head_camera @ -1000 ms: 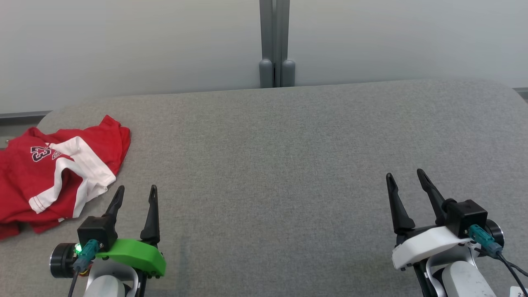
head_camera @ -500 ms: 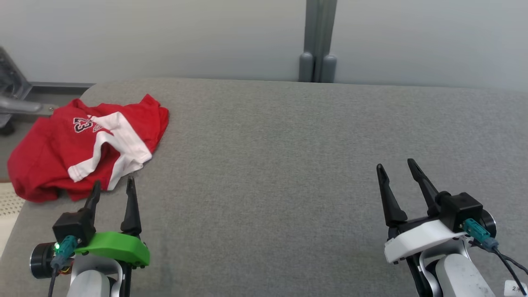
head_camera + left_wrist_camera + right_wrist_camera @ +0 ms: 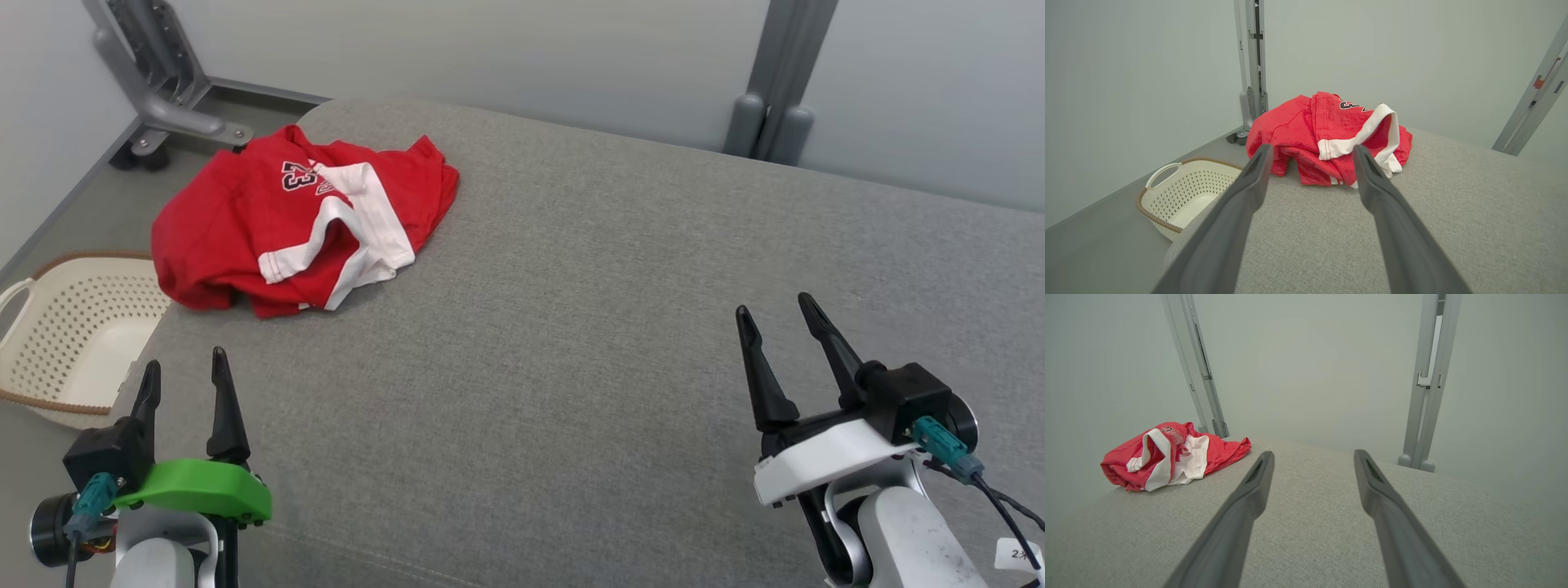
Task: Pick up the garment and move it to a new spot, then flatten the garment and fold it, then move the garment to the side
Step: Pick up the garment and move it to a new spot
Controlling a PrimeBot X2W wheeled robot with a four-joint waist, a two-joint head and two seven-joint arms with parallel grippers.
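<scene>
Garment (image 3: 302, 229) (image 3: 1327, 134) (image 3: 1171, 457): your red piece with white trim and a "23" print lies crumpled in a heap at the far left corner of the grey padded table (image 3: 571, 327), near its left edge. Nothing touches it.

Your left gripper (image 3: 184, 360) (image 3: 1311, 147) is nearest to it, at the table's near left corner. Its two dark fingers (image 3: 224, 408) are spread apart and hold nothing. In the left wrist view they point straight at the heap, well short of it, with bare table between. The arm sits low, its fingers aimed away from you.

Your right gripper (image 3: 772, 305) (image 3: 1313, 453) is well apart from the garment, over the table's near right side. Its fingers are likewise parted and empty, angled slightly left. In its wrist view the heap lies off to the left, far ahead.

A cream perforated basket (image 3: 73, 327) (image 3: 1188, 192) stands on the floor just beside the table's left edge, below the heap.
</scene>
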